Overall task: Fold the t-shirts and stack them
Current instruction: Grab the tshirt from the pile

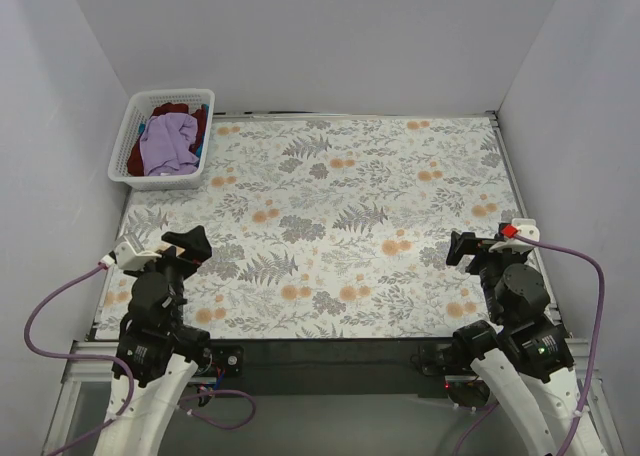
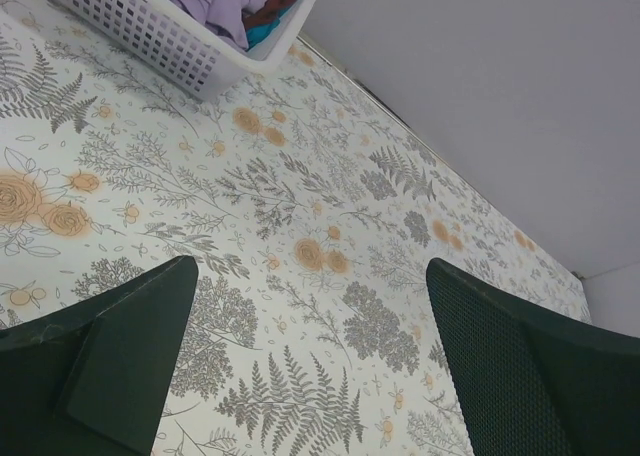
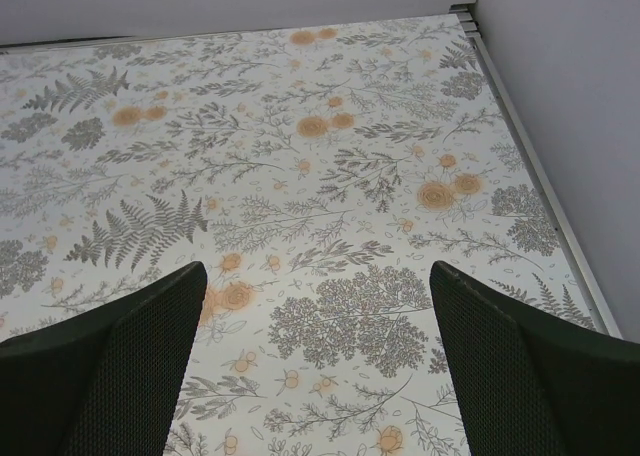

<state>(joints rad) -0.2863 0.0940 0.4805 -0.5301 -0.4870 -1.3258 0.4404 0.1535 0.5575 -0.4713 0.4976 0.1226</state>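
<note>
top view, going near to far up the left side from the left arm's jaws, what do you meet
left gripper, jaws open → bare stretch of floral table → white basket → lavender t-shirt lying in it

Far left, the lavender t-shirt (image 1: 168,141) hides most of the maroon t-shirt (image 1: 172,107) in the basket (image 1: 160,183); the blue t-shirt (image 2: 262,34) is barely a sliver.

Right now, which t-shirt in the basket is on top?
The lavender-purple t-shirt: it lies spread over the maroon-red t-shirt, which shows only around its edges in the white lattice basket.
</note>
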